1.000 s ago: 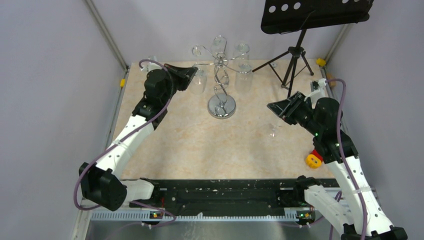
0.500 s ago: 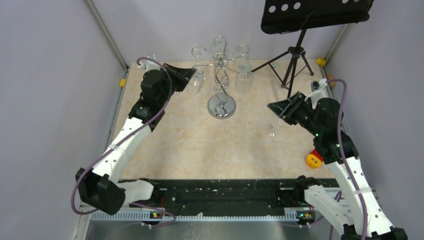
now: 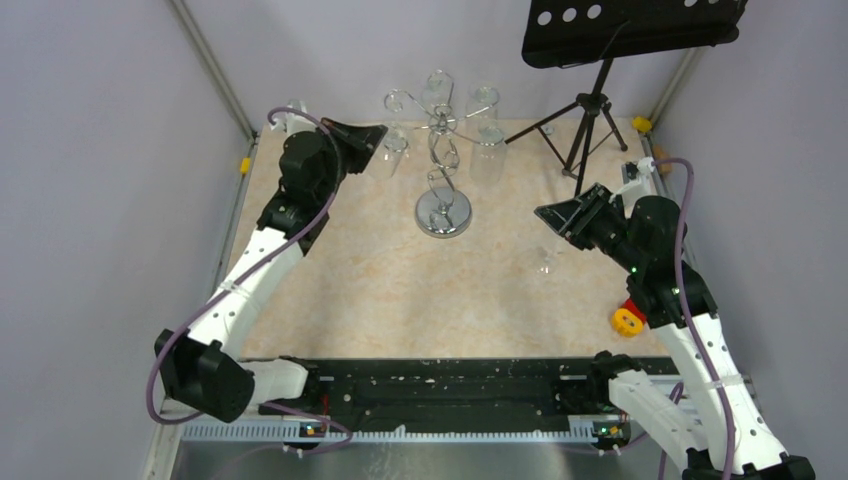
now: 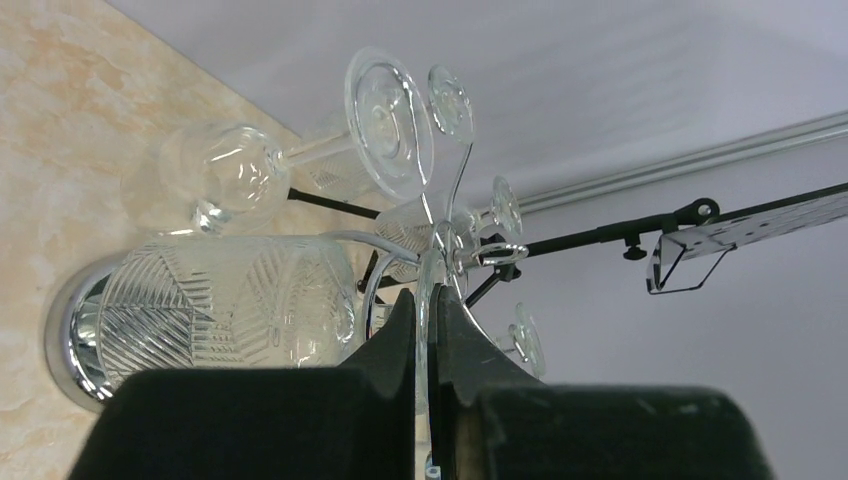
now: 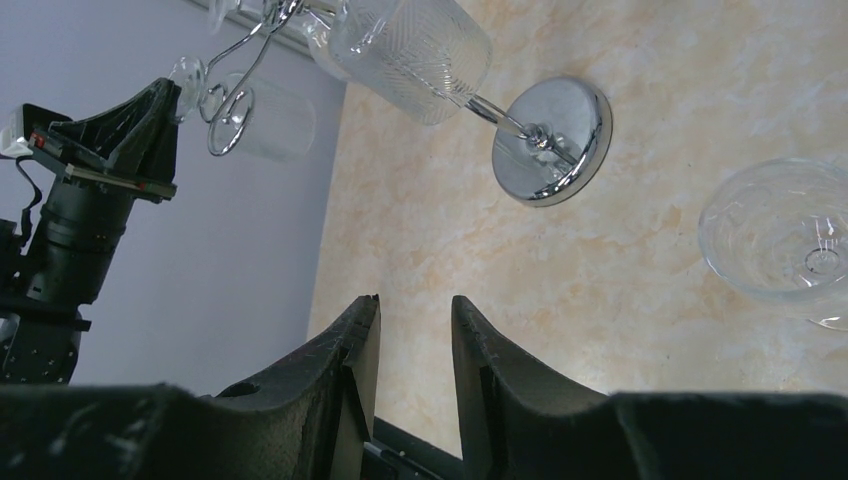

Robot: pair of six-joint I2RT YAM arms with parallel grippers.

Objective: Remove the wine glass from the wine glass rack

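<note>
The chrome wine glass rack (image 3: 443, 150) stands at the back middle on its round mirrored base (image 3: 443, 212). Several glasses hang upside down from its curled arms. My left gripper (image 3: 368, 138) is at the rack's left side, shut on the foot of a cut-pattern wine glass (image 3: 392, 152). In the left wrist view the foot (image 4: 425, 300) is pinched between my fingers, the bowl (image 4: 225, 305) is to the left, and a curled rack arm (image 4: 378, 262) lies close to the stem. My right gripper (image 3: 558, 214) is open and empty; it also shows in the right wrist view (image 5: 415, 330).
Another wine glass (image 3: 547, 262) stands on the table just below my right gripper and shows in the right wrist view (image 5: 780, 240). A black tripod music stand (image 3: 595, 110) is at the back right. An orange object (image 3: 628, 320) lies by the right edge.
My left gripper has risen and drawn slightly back and to the left with the cut-pattern glass in it. The right arm has not moved.
</note>
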